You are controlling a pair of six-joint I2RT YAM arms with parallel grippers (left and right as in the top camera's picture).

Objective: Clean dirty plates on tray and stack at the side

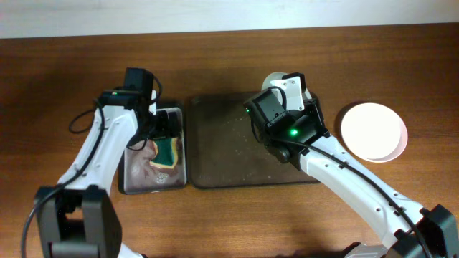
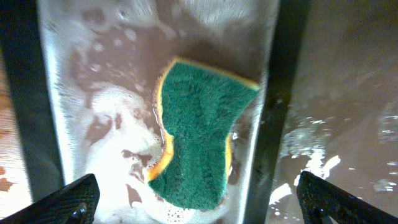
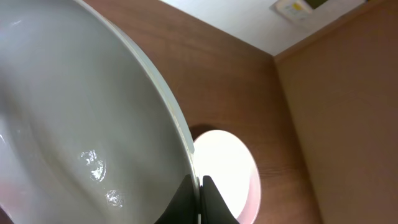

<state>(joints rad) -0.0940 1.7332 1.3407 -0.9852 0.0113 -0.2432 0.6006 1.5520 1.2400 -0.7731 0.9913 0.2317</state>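
My right gripper (image 3: 199, 196) was closed tight on the rim of a plate (image 3: 81, 124), the two dark fingertips pinched together with the thin white edge between them. The plate was tilted steeply, close to standing on edge. Its wet inner face filled the left of the wrist view, and I saw a few bright droplets on it but no red. From overhead the arm hid most of this plate, which was held above the far right part of the tray (image 1: 215, 158). The tray's brown floor was bare and speckled with pale drops. Beyond the held rim, well apart from it, a side plate (image 3: 224, 168) lay flat on the table (image 1: 57, 86) to the right of the tray. It was plain white with a pinkish edge along its lower right. I could not tell whether more than one plate lay there. My left gripper (image 2: 199, 200) was wide open and held nothing, its fingertips (image 2: 74, 200) far apart at the bottom corners of the wrist view. It hung over the sponge (image 2: 199, 143), green on top and yellow at the edge, which lay among foam (image 2: 118, 118) in the grey pan (image 1: 129, 179). The pan sat just beside the tray's left edge.
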